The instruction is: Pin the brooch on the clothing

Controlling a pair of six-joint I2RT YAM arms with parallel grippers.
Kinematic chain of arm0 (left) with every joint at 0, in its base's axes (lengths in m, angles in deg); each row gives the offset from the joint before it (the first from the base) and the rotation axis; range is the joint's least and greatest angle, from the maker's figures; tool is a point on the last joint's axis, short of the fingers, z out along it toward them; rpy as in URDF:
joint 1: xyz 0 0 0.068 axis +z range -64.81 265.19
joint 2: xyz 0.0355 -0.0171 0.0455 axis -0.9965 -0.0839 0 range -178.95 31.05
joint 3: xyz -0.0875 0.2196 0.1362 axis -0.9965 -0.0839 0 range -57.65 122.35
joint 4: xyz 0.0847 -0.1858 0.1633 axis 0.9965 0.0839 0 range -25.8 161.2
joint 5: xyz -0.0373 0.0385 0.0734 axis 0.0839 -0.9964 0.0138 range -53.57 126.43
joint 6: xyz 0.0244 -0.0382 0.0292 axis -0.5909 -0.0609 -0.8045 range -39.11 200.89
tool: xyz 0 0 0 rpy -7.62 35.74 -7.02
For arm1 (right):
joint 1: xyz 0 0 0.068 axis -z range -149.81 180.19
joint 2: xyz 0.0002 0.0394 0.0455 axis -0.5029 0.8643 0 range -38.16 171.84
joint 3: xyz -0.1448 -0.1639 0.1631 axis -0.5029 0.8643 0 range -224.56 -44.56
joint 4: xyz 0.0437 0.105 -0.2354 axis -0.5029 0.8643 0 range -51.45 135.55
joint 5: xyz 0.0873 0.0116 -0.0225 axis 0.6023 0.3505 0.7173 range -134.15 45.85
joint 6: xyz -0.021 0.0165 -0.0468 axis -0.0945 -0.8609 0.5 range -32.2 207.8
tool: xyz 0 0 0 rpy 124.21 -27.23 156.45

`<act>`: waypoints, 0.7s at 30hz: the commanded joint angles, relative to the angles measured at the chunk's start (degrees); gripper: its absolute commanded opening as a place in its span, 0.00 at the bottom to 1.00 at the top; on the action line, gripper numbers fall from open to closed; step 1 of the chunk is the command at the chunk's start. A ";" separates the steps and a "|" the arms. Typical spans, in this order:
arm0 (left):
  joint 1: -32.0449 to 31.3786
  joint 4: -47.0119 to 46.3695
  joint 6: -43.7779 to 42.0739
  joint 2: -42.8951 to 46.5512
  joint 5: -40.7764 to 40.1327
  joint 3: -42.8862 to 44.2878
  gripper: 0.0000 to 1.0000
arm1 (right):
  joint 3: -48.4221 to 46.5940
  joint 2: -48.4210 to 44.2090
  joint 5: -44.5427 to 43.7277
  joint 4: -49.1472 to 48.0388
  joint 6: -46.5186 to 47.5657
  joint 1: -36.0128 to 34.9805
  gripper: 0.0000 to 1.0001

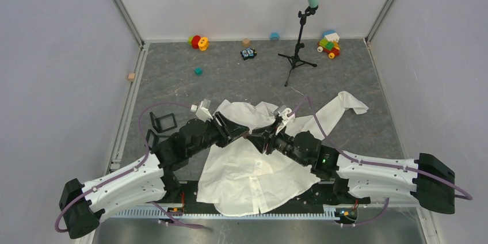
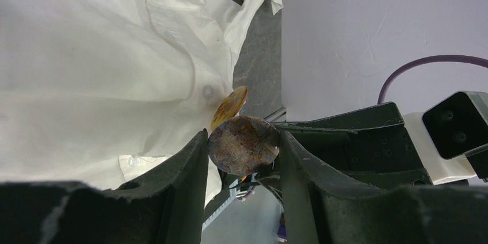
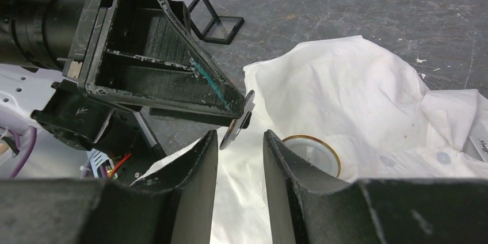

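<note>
In the left wrist view the shirt [image 2: 86, 71] is cut off, the amber disc [image 2: 230, 105] partly hidden.

Top cam: fixed, high, behind arm bases, looks down on whole table [image 1: 357, 83], far. L wrist cam: v. close on brooch [image 2: 243, 145], shirt [image 2: 86, 71] beyond. R wrist cam: close, low, faces left gripper [image 3: 241, 118]. Wrist cams share brooch; all 3 share shirt.

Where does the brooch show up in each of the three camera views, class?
Top external: not discernible, hidden at the left gripper tip, centre.
Left wrist: brooch, a round mottled disc, lower centre, between that gripper's fingers.
Right wrist: edge-on, centre, at the left gripper's tip.
Shared landmark: the white shirt.
</note>
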 commanded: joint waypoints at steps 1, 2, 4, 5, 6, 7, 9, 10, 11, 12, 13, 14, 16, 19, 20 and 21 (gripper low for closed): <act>-0.44 -2.28 2.24 1.07 -0.79 -0.68 0.34 | -3.50 1.91 -2.92 -3.23 1.26 -0.35 0.38; -0.43 -2.27 2.21 1.13 -0.72 -0.76 0.34 | -3.69 2.24 -3.09 -3.23 1.46 -0.31 0.36; -0.42 -2.24 2.33 1.23 -0.83 -0.81 0.34 | -4.00 2.99 -3.36 -3.00 1.68 -0.33 0.30; -0.37 -2.28 2.40 1.36 -0.99 -0.89 0.34 | -4.09 3.34 -3.53 -2.81 1.73 -0.40 0.26; -0.41 -2.28 2.40 1.39 -1.02 -1.02 0.34 | -4.12 3.63 -3.73 -2.66 1.81 -0.38 0.23; -0.44 -2.28 2.38 1.54 -1.18 -1.08 0.34 | -3.97 3.83 -3.89 -2.70 1.83 -0.32 0.19; -0.40 -2.24 2.32 1.52 -1.17 -1.20 0.34 | -3.85 4.04 -4.04 -2.87 1.92 -0.31 0.14; -0.40 -2.28 2.42 1.50 -1.12 -1.29 0.34 | -3.75 4.11 -4.13 -2.92 1.98 -0.35 0.11; -0.44 -2.28 2.42 1.37 -1.01 -1.34 0.34 | -3.75 4.25 -4.12 -3.01 2.14 -0.32 0.08; -0.40 -2.28 2.39 1.31 -0.83 -1.42 0.35 | -3.74 4.42 -4.12 -2.97 2.35 -0.31 0.04; -0.44 -3.60 2.50 1.23 -0.75 -1.58 0.36 | -3.74 4.64 -4.05 -2.97 2.48 -0.31 0.01; -0.42 -3.87 2.46 1.20 -0.63 -1.58 0.37 | -3.74 4.73 -4.10 -2.97 2.72 -0.36 0.00; -0.44 -3.87 2.40 1.25 -0.68 -1.60 0.42 | -3.59 4.86 -4.10 -2.88 3.51 -0.31 0.00; -0.43 -3.70 2.59 1.69 -0.94 -1.86 0.63 | -2.90 4.53 -3.30 -3.78 6.74 -0.32 0.00; -0.42 -3.54 2.80 1.83 -1.04 -1.95 0.69 | -2.69 4.16 -3.10 -4.04 8.46 -0.38 0.00; -0.44 -3.08 3.06 2.04 -1.26 -1.95 0.73 | -2.32 3.74 -2.92 -4.19 10.16 -0.33 0.00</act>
